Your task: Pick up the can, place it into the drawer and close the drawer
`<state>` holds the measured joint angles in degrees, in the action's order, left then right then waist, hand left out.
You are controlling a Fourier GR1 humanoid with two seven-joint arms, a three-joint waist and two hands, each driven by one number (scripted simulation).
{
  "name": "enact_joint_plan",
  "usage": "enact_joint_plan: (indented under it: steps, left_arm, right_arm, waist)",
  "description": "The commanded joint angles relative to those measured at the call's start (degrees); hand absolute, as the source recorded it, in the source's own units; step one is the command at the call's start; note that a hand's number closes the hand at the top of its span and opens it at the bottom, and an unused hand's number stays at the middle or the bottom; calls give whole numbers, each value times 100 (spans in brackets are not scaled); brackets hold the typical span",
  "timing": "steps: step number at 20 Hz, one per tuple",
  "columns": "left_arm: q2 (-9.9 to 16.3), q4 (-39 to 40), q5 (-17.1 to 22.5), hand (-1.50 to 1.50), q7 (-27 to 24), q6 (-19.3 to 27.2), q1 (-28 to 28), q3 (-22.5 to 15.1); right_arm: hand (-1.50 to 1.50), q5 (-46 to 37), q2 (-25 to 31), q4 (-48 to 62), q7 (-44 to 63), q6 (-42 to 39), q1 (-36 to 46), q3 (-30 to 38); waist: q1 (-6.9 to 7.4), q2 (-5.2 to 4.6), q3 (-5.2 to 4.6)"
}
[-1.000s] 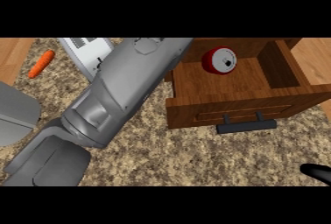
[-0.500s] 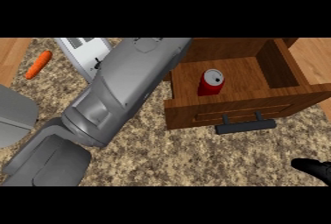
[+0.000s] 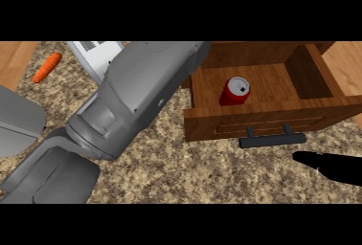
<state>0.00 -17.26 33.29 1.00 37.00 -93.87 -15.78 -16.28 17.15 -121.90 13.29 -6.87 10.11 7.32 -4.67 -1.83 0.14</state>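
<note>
Two steps look done to us, the can (image 3: 234,91) upright inside the open drawer (image 3: 272,121), closing left; we cannot tell our right robot hand's (image 3: 336,167) finger state.

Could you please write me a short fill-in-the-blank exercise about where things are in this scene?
1. The red can stands inside the open ____.
2. The orange ____ lies on the counter at far left.
3. The black handle is on the drawer's ____ panel.
4. The right hand shows at the view's lower ____ edge.

Missing words: drawer; carrot; front; right
</note>
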Motion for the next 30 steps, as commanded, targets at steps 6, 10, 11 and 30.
enact_joint_plan:
  steps: [6,10,11,30]
  left_arm:
    - [0,179,36,-150,-257,-146,-11,0]
    - [0,243,-21,-150,-297,-82,-5,11]
    - [0,144,-9,-150,-304,-61,95,-82]
    - [621,-550,-271,-150,360,-369,438,73]
  right_arm:
    - [-150,-1858,172,1717,-829,454,633,-878]
    - [-150,-2577,-21,2301,-967,767,715,-1433]
    - [-150,-2852,-124,2570,-875,903,913,-1577]
    - [-150,-4376,-795,7481,-1497,3369,3511,-1036]
  waist:
    - [347,31,-3]
    - [359,79,-5]
    - [363,84,-6]
    - [752,137,-10]
